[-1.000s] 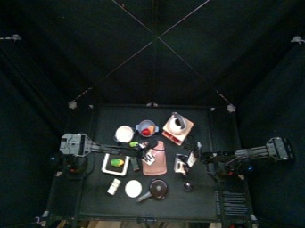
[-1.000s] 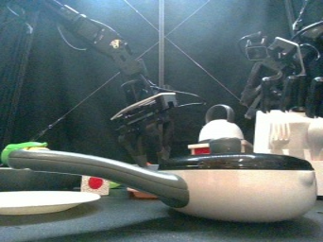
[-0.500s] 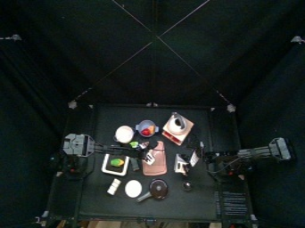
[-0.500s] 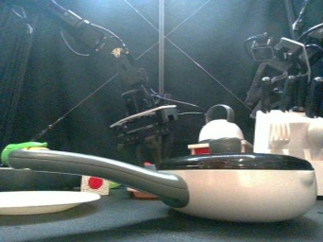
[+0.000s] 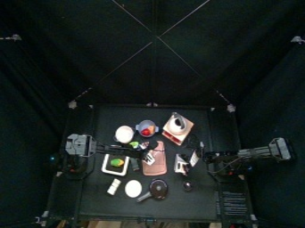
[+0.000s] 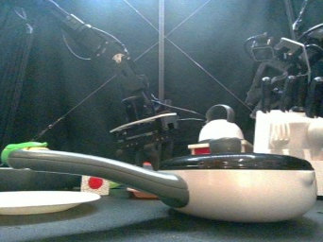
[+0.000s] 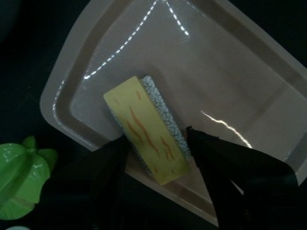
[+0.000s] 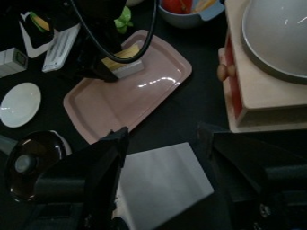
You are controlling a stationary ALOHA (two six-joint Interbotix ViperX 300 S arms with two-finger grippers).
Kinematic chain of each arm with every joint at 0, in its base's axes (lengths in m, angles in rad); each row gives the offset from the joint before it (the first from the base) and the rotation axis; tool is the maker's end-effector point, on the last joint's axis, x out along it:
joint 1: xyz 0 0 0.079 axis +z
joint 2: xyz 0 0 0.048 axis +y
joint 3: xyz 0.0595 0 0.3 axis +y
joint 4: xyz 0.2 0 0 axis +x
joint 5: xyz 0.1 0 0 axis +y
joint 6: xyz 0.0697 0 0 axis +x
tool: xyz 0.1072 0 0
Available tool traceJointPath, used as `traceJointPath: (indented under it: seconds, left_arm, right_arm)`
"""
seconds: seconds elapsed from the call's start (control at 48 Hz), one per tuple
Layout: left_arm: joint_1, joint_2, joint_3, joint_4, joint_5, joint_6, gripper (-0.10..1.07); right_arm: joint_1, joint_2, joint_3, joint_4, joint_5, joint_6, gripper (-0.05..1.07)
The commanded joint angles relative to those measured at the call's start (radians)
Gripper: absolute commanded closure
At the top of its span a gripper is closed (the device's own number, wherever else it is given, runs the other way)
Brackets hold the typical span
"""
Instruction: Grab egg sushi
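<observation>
The egg sushi [image 7: 146, 124], a yellow egg slab on white rice, lies on the pink tray [image 7: 222, 67]. My left gripper [image 7: 162, 160] is open, low over the tray, with one jaw on each side of the sushi's near end. In the top view it sits over the tray [image 5: 156, 161] at mid-table. The right wrist view shows the left gripper [image 8: 110, 61] standing over the sushi [image 8: 126, 52]. My right gripper [image 8: 162, 137] is open and empty, hovering over a white utensil holder at the table's right.
A green leaf-shaped thing [image 7: 21, 175] lies beside the tray. A white pot on a wooden board [image 8: 276, 54], a white plate [image 8: 18, 103] and a pan with a dark lid [image 8: 34, 154] surround the tray. A large pan [image 6: 233, 184], a kettle [image 6: 221, 128] and a white holder [image 6: 290, 137] fill the front view.
My left gripper has come down towards the tray and the sushi. The right arm has barely moved.
</observation>
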Motion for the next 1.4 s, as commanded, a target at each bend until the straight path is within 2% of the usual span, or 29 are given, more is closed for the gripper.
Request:
traceJointPath:
  seconds: [0.0, 0.417, 0.792, 1.083, 1.375]
  left_arm:
    - [0.003, -0.015, -0.026, 0.002, -0.006, -0.002, 0.08]
    - [0.003, -0.003, -0.028, 0.000, -0.006, -0.003, 0.11]
    - [0.002, -0.031, -0.026, -0.002, 0.002, -0.002, 0.35]
    - [-0.020, -0.103, -0.017, 0.017, 0.008, 0.014, 0.35]
    - [-0.023, -0.107, -0.005, 0.023, 0.011, 0.012, 0.35]
  right_arm:
    - [0.000, -0.003, -0.011, -0.005, -0.003, 0.000, 0.09]
    - [0.000, -0.003, -0.011, -0.005, -0.003, 0.000, 0.09]
    - [0.000, -0.003, -0.011, -0.006, -0.003, 0.000, 0.09]
    - [0.000, -0.003, -0.009, -0.005, -0.003, 0.000, 0.09]
    - [0.000, -0.003, -0.011, -0.005, -0.005, 0.000, 0.09]
